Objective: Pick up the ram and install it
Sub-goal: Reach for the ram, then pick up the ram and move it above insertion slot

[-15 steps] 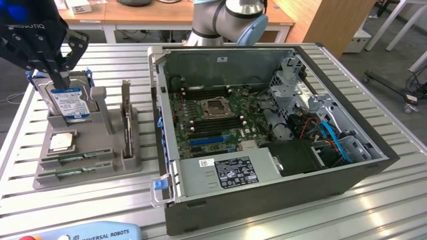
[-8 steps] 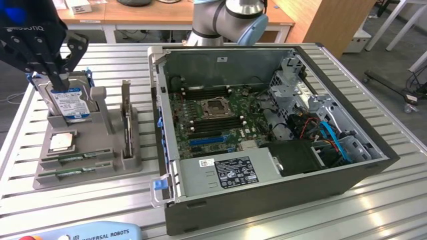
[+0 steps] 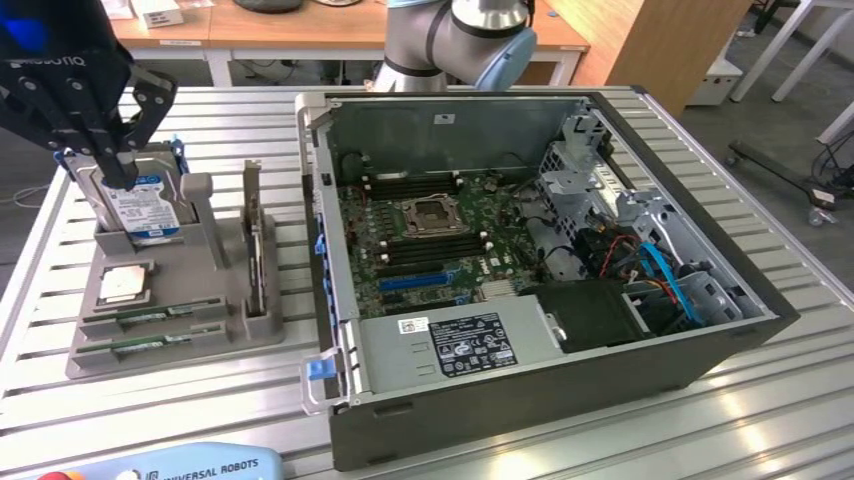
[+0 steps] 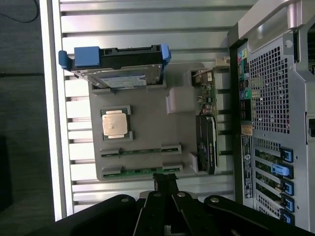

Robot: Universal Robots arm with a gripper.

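The end effector (image 4: 166, 181) has its fingers pressed together on nothing. It hangs high over the grey fixture (image 3: 200, 288) on the table (image 3: 47, 405), to the exterior view's left of the open computer case (image 3: 534, 405). Both green sticks sit in their slots at the end of the fixture farthest from the hard drive (image 3: 140, 210) — the outer ram stick (image 4: 141, 171) by the fixture's edge, and the inner ram stick (image 4: 140, 151) just beside it, between it and the processor (image 4: 116, 123). Their long axes run parallel to each other and to the hard drive's broad face, across the fixture rather than along it. In the wrist view the fingertips sit just past the outer stick, closer to one of its ends than to its middle, so that stick is the nearer of the two — I judge it the likelier target, though the pair look alike. Neither has been lifted, and no contact shows.
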